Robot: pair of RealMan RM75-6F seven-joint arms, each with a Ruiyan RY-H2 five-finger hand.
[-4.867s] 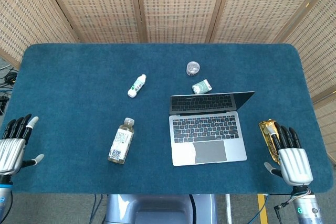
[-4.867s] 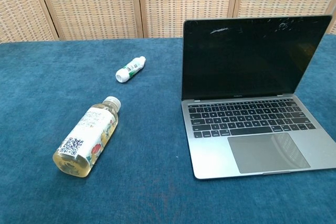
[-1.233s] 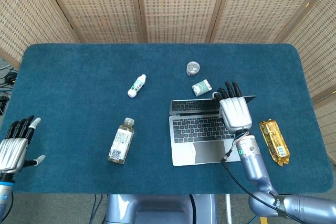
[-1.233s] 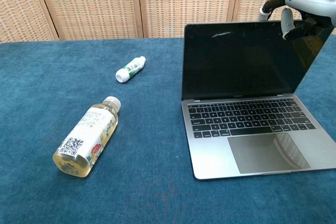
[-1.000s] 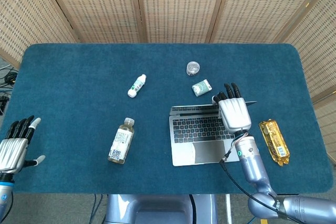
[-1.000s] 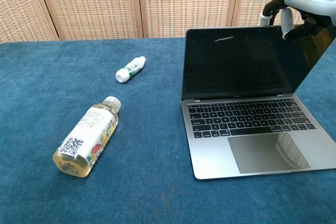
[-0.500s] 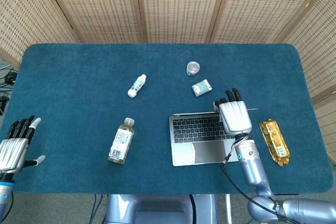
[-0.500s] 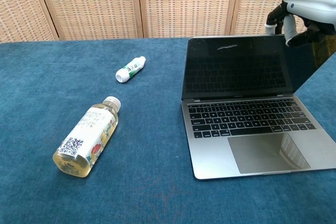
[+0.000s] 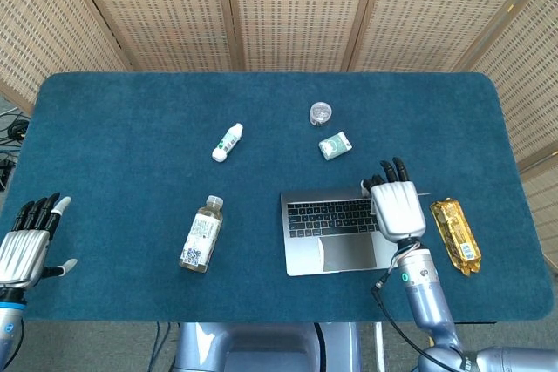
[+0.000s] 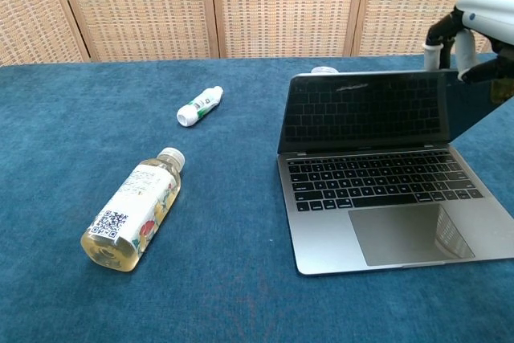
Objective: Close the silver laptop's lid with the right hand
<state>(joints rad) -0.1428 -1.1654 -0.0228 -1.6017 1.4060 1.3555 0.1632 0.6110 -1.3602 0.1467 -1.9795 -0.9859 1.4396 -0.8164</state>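
The silver laptop sits near the table's front edge, right of centre. Its lid leans forward over the keyboard, roughly half lowered, with the keys mirrored in the dark screen. My right hand rests on the lid's top right edge, fingers curled over its back and thumb on the screen side. My left hand lies at the table's front left corner, fingers apart and holding nothing; the chest view does not show it.
A large bottle of yellow drink lies left of the laptop. A small white bottle lies further back. Behind the laptop are a green-and-white packet and a clear round jar. A gold-wrapped snack lies right of the laptop.
My right hand has pressed the lid forward and down, from nearly upright to about half lowered, moving towards the table's front edge. My left hand has not moved.
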